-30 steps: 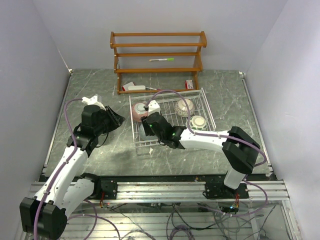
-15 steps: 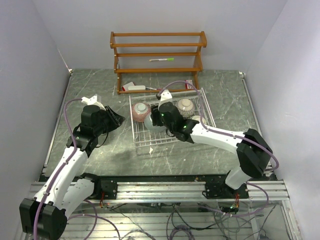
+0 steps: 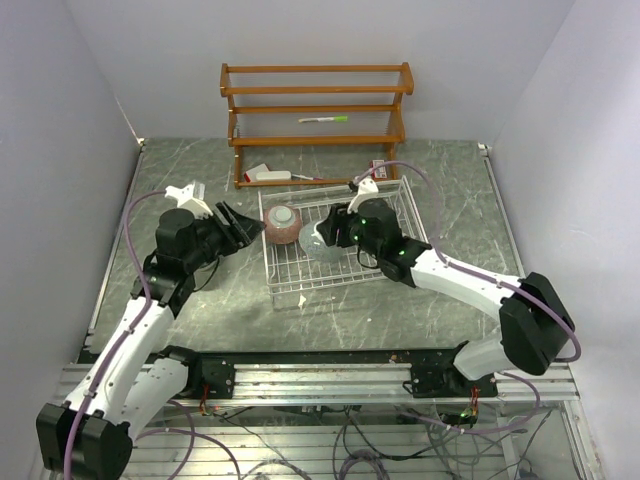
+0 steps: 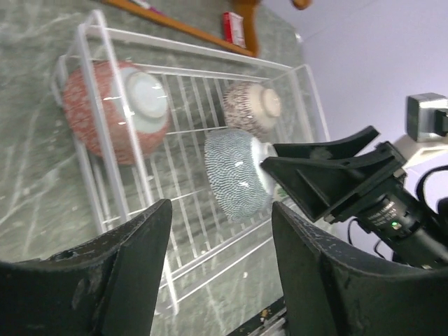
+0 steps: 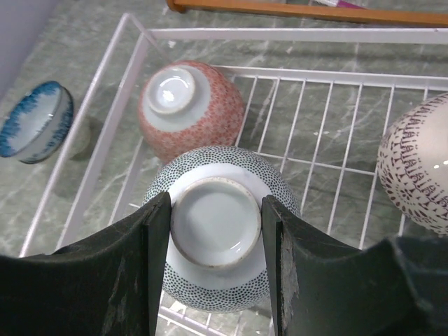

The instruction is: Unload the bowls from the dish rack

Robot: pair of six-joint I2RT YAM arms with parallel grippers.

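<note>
Teal-dotted ceramic bowl (image 5: 218, 245) clamped by its foot in right pincer (image 5: 214, 210).
Open left pincer (image 4: 222, 210) faces pink patterned bowl (image 4: 112, 112), nearest it.

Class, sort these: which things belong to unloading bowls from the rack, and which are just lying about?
Job in hand:
white wire dish rack
pink patterned ceramic bowl
grey-teal dotted ceramic bowl
cream brown-patterned bowl
blue-and-white bowl

Lying about:
brown wooden shelf
green pen
small red box

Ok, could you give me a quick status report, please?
Left gripper open, beside the dish rack. Right gripper shut on dotted bowl by its foot, inside rack. Pink bowl close alongside.
</note>
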